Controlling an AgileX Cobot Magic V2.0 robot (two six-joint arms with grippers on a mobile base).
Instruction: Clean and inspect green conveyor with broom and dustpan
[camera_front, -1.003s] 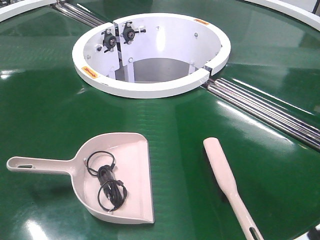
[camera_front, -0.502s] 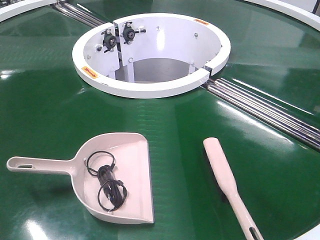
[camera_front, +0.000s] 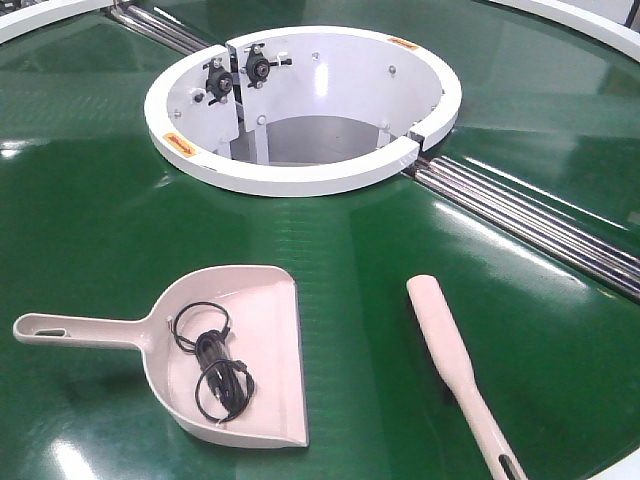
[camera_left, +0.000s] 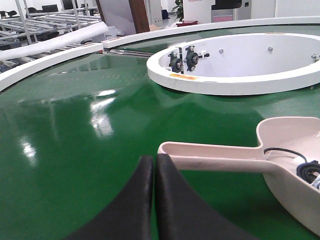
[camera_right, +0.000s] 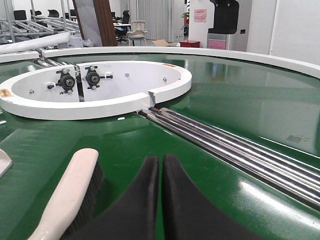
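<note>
Glossy dark-green conveyor belting (camera_front: 90, 200) is filling the whole workspace, curving around a white ring hub (camera_front: 300, 180) with silver roller bars (camera_front: 520, 215) running off to the right. Resting on the belt toward the left is the pale beige-pink plastic dustpan (camera_front: 245, 355), its long flat handle pointing left and its wide flat edge facing right; a tangle of thin black cable (camera_front: 215, 365) is lying inside the scoop. Well apart on the right, the slim pale beige-pink hand broom (camera_front: 455, 365) is lying with its paddle head toward the hub and its tapering handle running back toward the near right edge. The left gripper (camera_left: 154, 165) is hovering well back from the dustpan handle with its dark jaws pressed together and gripping nothing; the right gripper (camera_right: 160, 167) is likewise closed and empty, held back from the broom head. Judging by the loaded pan and idle tools, sweeping looks finished; the next move probably calls for spreading the jaws and taking the handles.
</note>
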